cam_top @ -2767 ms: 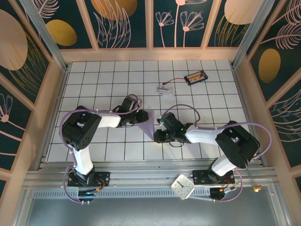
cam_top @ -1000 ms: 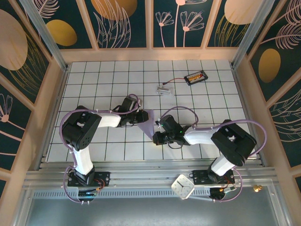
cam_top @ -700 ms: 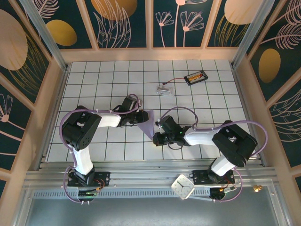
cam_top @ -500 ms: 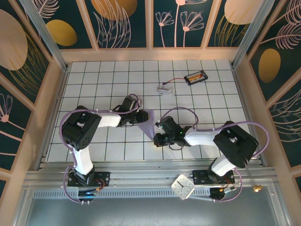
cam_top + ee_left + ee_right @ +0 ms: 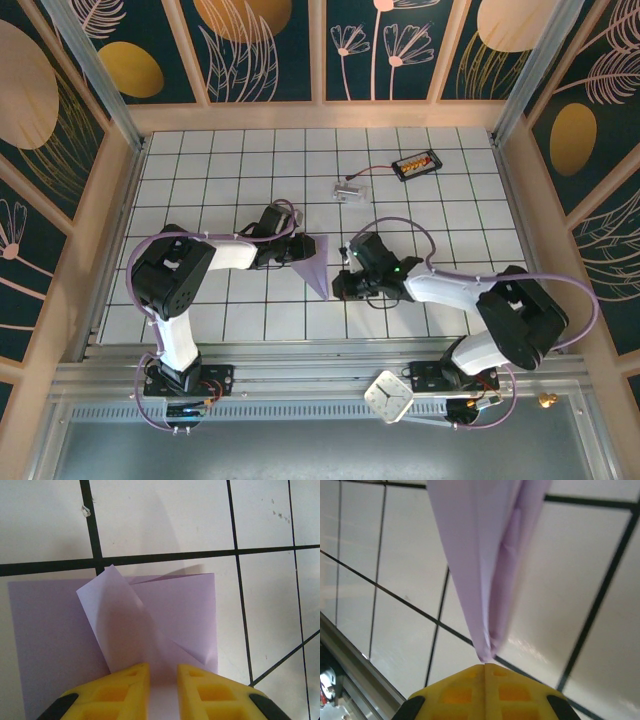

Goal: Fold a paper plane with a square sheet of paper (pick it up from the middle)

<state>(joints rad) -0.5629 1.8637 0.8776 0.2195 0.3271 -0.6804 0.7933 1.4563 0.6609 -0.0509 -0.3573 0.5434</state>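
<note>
**Half-folded paper plane (image 5: 312,262) check-in**

Lying flat near the middle of the table (image 5: 200,180), pointed tip aimed toward the near edge. Found the left end effector (image 5: 163,667) planted on the wide end, yellow jaws a little apart, with a loose folded flap right ahead of them. Spotted the right end effector (image 5: 485,666) closed tight on nothing, just beside the pointed tip.

Right gripper (image 5: 340,285) pulls back to the right, off the paper plane (image 5: 312,262), so its pointed near tip is now uncovered. The closed fingers sit just short of that tip. The right arm (image 5: 450,290) elbow swings farther out right.
</note>
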